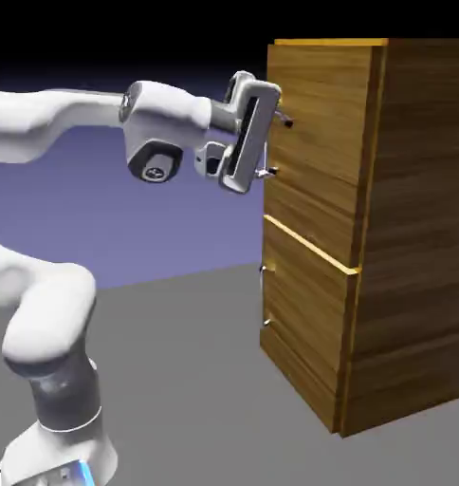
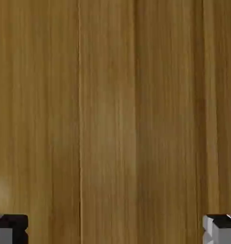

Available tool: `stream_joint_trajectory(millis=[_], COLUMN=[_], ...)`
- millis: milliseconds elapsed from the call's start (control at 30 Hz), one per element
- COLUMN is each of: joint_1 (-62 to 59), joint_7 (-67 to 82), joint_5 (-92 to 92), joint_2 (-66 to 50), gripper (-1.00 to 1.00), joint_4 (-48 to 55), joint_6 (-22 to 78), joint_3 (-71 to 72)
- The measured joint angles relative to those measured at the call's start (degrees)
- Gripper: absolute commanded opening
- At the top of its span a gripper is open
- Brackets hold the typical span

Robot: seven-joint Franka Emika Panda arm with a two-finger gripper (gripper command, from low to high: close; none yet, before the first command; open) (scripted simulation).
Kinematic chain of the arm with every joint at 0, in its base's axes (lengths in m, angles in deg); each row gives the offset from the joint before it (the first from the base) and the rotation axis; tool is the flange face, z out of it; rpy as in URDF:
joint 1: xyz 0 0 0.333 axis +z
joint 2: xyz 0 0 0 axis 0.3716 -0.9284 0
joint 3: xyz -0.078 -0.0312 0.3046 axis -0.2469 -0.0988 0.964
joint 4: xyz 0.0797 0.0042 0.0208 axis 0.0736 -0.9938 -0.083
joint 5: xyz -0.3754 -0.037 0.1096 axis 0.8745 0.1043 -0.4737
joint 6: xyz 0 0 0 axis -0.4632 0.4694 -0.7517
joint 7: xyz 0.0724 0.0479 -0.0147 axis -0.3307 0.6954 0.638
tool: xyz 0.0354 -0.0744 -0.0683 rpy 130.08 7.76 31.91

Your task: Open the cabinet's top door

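The pincer (image 1: 280, 146) is released, its two tips wide apart, near the left side of the cabinet (image 1: 314, 142) and close to the handle (image 1: 266, 157) of the top door (image 1: 326, 123). The door appears closed. I think it is good to bring the handle between the tips, clench firmly, then pull left in a smooth arc.

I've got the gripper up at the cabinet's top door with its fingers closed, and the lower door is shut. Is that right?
Not quite: the gripper is open, not closed. The hand view shows its two finger tips far apart at the bottom edge, with wood grain between them. The rest stands: it is up at the top door, and the lower door is shut.
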Motion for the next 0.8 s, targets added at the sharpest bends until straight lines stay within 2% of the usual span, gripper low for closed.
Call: stream_joint_trajectory(millis=[800], joint_1=[-18.9], joint_7=[-57.0], joint_5=[-54.2], joint_2=[20.3], gripper=[0.0], joint_4=[7.1], joint_6=[1.2], joint_3=[28.0])
